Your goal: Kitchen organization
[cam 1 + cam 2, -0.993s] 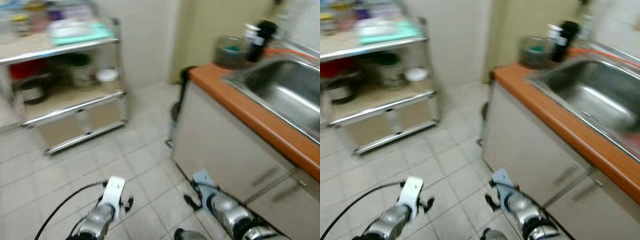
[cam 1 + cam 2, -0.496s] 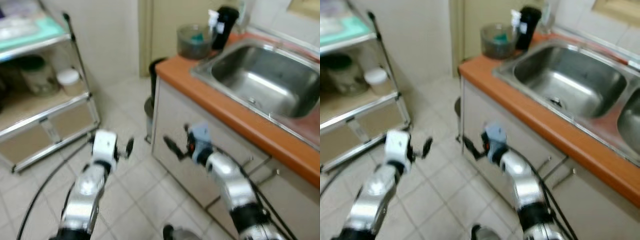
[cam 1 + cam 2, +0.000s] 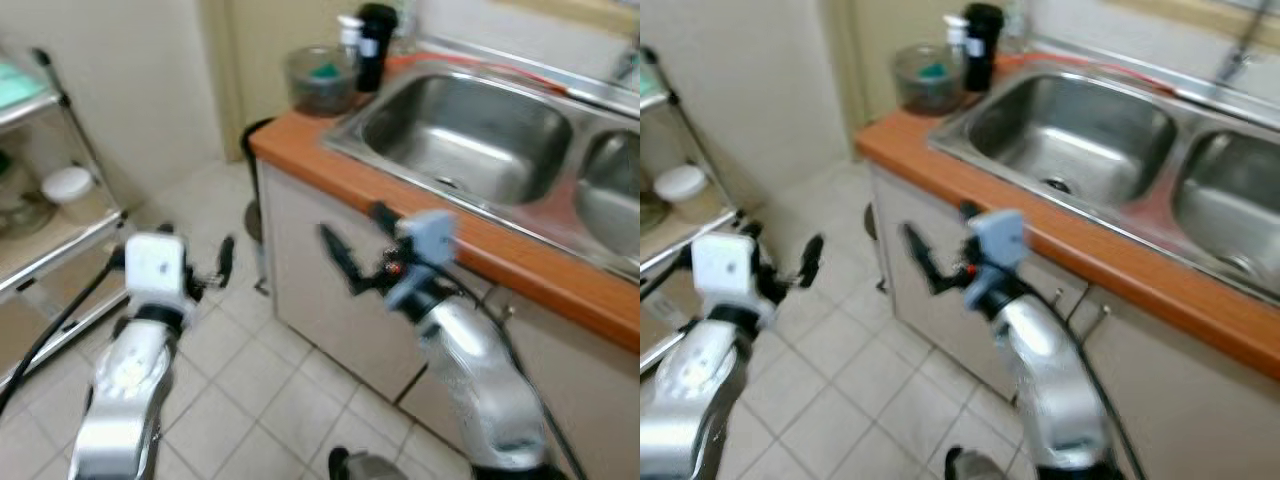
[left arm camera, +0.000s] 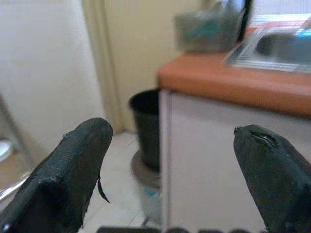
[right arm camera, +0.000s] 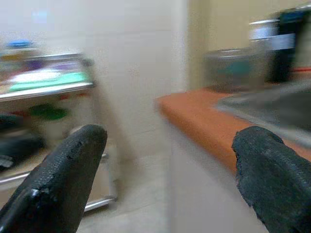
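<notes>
While both grippers hang spread and empty, the right gripper (image 3: 360, 250) is nearer the glass bowl (image 3: 320, 78) on the orange tabletop (image 3: 300, 150); the left gripper (image 3: 195, 265) is over the floor.

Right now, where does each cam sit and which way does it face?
Left eye: head, looking down at the sink and orange counter; both silver arms show.
Right eye: same head, same scene, shifted sideways; left end effector and right end effector show, both open.
Left wrist: along its black fingers toward a black bin by the cabinet.
Right wrist: along its fingers toward the metal rack.
Shared: both wrists see the counter corner and grey container.
</notes>
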Robot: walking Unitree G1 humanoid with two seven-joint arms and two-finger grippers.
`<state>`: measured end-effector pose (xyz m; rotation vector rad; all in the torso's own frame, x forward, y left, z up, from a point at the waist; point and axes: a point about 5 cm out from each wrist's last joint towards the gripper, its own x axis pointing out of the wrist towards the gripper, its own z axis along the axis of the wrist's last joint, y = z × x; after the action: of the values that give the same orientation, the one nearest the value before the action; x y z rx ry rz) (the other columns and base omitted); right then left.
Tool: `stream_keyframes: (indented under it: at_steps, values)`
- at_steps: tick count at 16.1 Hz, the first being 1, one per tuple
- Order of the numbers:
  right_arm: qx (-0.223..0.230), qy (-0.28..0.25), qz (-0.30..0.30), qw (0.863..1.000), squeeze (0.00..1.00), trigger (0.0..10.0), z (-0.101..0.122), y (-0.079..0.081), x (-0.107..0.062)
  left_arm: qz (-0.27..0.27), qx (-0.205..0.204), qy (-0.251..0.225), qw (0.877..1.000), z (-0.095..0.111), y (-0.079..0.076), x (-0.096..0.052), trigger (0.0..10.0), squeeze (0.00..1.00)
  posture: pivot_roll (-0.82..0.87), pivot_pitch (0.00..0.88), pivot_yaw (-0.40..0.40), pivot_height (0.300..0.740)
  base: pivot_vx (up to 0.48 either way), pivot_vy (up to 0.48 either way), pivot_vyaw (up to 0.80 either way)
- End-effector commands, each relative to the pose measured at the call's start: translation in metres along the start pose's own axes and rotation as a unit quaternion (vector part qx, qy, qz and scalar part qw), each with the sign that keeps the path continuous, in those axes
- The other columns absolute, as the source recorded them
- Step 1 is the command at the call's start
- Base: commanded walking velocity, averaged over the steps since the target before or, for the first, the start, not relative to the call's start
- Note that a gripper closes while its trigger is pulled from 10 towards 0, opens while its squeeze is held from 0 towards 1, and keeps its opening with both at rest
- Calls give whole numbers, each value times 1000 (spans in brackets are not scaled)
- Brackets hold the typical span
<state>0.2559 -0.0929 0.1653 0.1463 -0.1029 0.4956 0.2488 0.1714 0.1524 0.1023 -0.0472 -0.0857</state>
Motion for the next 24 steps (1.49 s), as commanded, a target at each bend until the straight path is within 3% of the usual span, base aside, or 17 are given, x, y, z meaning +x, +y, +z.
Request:
stream_keyframes:
  at_steps: [1, 4, 5, 7, 10, 14, 16, 24]
  values:
    - [-4, -10, -25, 1000, 0, 10000, 11, -7, -4, 1, 0, 3, 1000, 5, -3, 2, 10000, 0, -48, 0, 45, 740, 0, 0, -756]
    - [-2, -6, -147, 989, 0, 10000, 23, -34, -6, -26, 3, -9, 1000, 17, -10, 17, 10000, 0, -94, 0, 53, 740, 0, 0, -783]
    - [-40, 7, -203, 978, 0, 10000, 19, -47, -12, -21, 7, 6, 1000, 14, -10, 15, 10000, 0, -97, 0, 57, 740, 0, 0, -800]
    - [-103, 38, -260, 960, 0, 10000, 15, -58, -18, -3, -7, 35, 999, 5, -8, 10, 10000, 0, -108, 0, 59, 740, 0, 0, -794]
    - [-89, 61, -234, 966, 0, 10000, 10, -50, -16, 10, -8, 55, 998, -6, -6, 12, 10000, 0, -135, 0, 57, 740, 0, 0, -781]
    - [-84, 74, -227, 967, 0, 10000, 5, -48, -16, 7, 10, 55, 998, -3, -9, 17, 10000, 0, -116, 0, 54, 740, 0, 0, -781]
    - [-95, 72, -212, 970, 0, 10000, 7, -47, -14, 16, -17, 52, 998, 1, -5, 15, 10000, 0, -108, 0, 57, 740, 0, 0, -781]
    - [-116, 90, -185, 972, 0, 10000, 6, -38, -14, 28, -33, 61, 997, -3, -7, 9, 10000, 0, -109, 0, 58, 740, 0, 0, -781]
